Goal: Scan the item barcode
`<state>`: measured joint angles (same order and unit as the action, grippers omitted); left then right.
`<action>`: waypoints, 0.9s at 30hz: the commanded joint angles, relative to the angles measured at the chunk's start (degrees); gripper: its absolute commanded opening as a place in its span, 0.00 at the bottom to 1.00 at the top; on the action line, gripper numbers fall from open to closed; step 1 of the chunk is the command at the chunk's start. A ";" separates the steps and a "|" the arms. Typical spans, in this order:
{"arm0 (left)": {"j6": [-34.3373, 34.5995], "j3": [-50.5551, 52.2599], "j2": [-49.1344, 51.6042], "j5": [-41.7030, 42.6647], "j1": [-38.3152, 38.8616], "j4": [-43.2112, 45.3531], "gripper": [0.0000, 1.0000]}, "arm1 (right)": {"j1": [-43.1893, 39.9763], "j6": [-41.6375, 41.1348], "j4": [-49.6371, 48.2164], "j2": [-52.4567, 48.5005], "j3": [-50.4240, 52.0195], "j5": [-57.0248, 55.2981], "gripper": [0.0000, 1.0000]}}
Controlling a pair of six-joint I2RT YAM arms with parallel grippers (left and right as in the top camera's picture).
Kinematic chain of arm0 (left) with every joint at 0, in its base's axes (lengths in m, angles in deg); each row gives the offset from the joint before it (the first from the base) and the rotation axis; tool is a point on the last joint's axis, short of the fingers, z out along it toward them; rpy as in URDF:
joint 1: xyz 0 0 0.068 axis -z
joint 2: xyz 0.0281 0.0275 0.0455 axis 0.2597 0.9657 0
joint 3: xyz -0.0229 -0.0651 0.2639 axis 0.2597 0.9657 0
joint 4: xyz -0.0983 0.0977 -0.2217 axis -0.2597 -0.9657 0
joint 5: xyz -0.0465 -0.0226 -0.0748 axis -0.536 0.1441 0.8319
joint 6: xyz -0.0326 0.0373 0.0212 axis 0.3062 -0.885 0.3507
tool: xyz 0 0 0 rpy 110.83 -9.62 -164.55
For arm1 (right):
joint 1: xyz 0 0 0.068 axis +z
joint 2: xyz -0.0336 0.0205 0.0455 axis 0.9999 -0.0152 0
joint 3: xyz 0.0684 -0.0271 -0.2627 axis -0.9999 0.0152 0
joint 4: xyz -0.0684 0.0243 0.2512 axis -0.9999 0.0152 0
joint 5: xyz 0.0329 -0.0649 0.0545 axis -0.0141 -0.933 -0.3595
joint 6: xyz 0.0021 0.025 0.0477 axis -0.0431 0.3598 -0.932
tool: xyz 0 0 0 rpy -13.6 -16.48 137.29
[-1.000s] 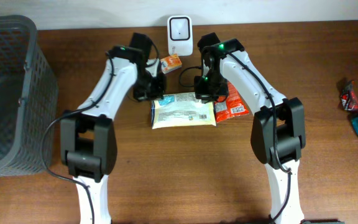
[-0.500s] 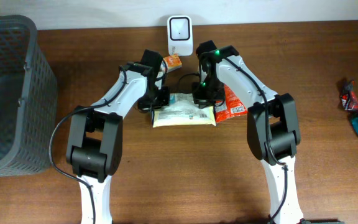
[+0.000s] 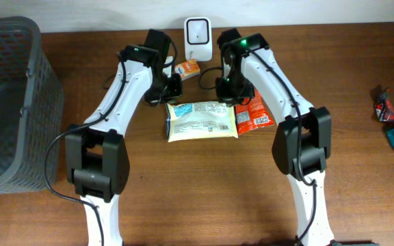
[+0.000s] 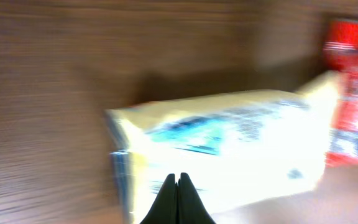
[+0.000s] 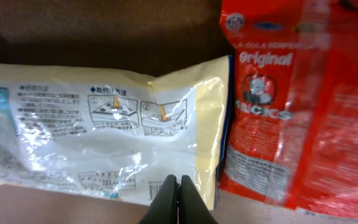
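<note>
overhead: flat cream packet [image 3: 202,120], print-side up

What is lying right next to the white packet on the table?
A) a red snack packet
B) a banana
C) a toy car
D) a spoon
A: in the right wrist view the red snack packet lies right against one end of the white packet, and no banana, toy car or spoon is there.
</note>
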<state>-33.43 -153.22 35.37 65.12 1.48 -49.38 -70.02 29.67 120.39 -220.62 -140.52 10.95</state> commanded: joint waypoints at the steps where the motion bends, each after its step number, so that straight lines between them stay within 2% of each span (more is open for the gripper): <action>1: 0.35 0.44 -0.76 11.87 1.57 1.11 0.00 | -3.17 3.54 1.01 0.17 -1.36 4.83 0.04; 7: 0.35 1.51 2.58 12.07 6.56 5.18 0.00 | -11.52 9.22 2.71 0.17 -1.36 20.33 0.04; 9: 0.35 1.75 3.48 11.74 7.17 6.97 0.00 | -12.66 9.84 4.04 0.17 -1.33 20.11 0.04; 11: 0.35 1.88 4.90 7.87 7.37 8.04 0.00 | -13.07 10.95 4.98 0.17 -1.01 20.11 0.04; 19: 0.35 1.86 7.48 -11.17 7.04 4.90 0.00 | -10.36 11.50 2.99 0.07 3.17 19.50 0.04; 23: 0.33 1.86 7.48 -12.61 7.06 4.37 0.00 | -6.78 10.75 -2.10 0.07 7.32 19.47 0.04; 27: 0.33 1.86 7.45 -12.63 7.04 4.09 0.00 | -3.26 5.86 -9.09 0.07 13.33 17.77 0.04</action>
<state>-33.26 -151.58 42.34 55.07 8.94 -44.88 -76.01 39.20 114.31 -220.62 -131.27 29.72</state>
